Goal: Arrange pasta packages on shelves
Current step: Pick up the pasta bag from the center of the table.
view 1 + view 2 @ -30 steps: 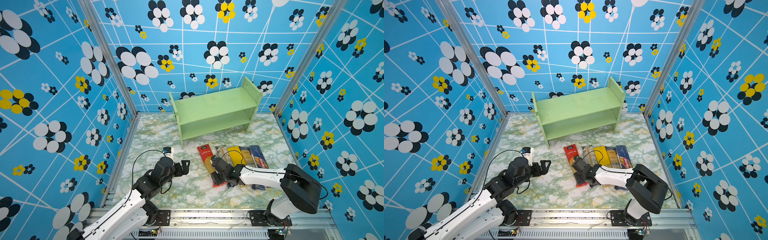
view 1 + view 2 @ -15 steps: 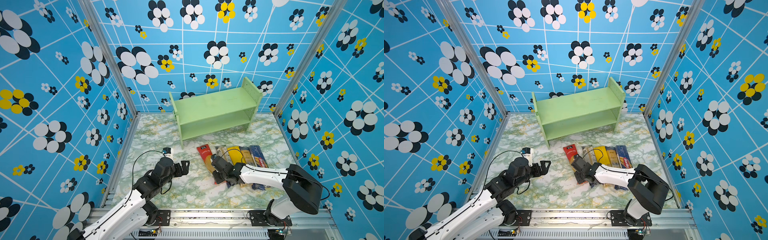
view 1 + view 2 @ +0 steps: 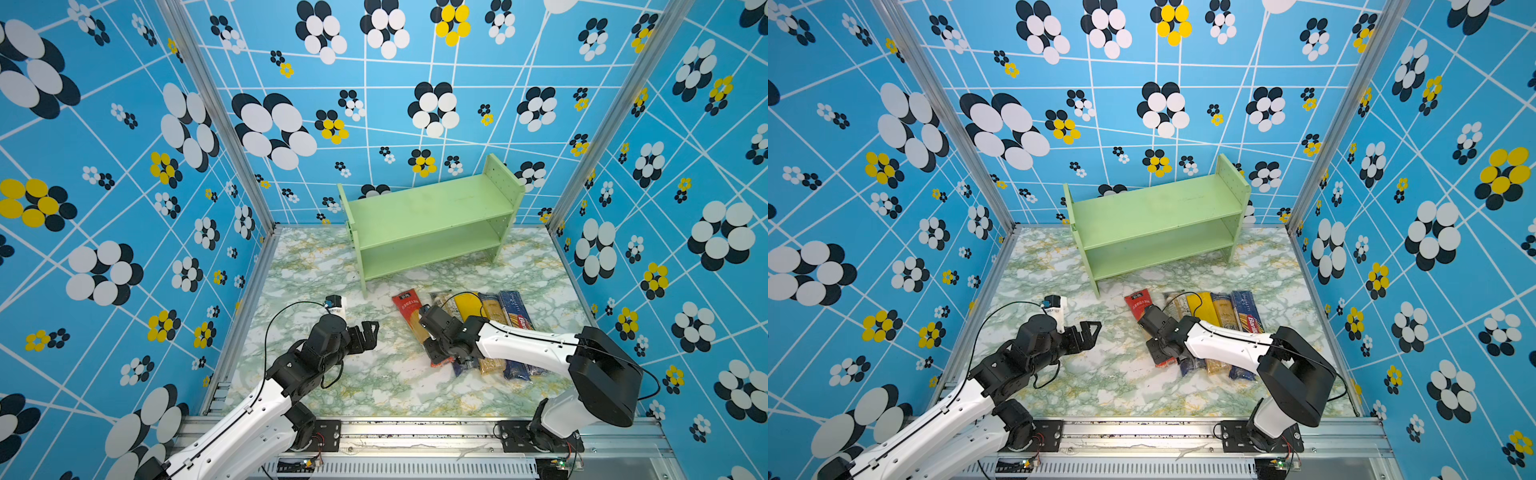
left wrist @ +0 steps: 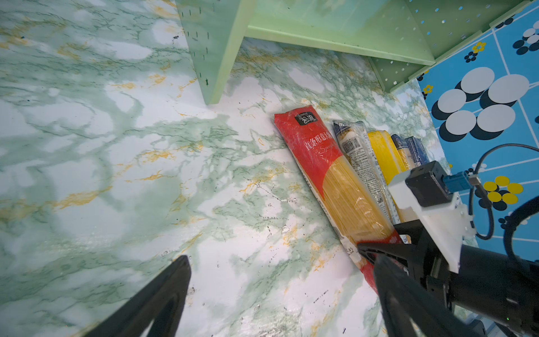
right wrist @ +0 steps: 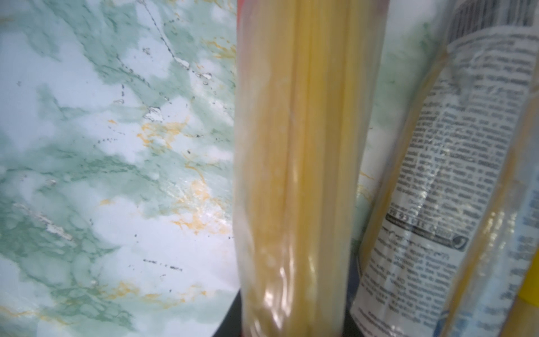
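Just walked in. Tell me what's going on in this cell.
The right claw is shut on the red pack, at the end nearest the robot. That pack lies on the marble table at the left of a row with the clear pack, yellow pack, brownish pack and blue Barilla pack, in front of the green shelf. The left claw hangs open over bare table, holding nothing. No pack is on the shelf yet.
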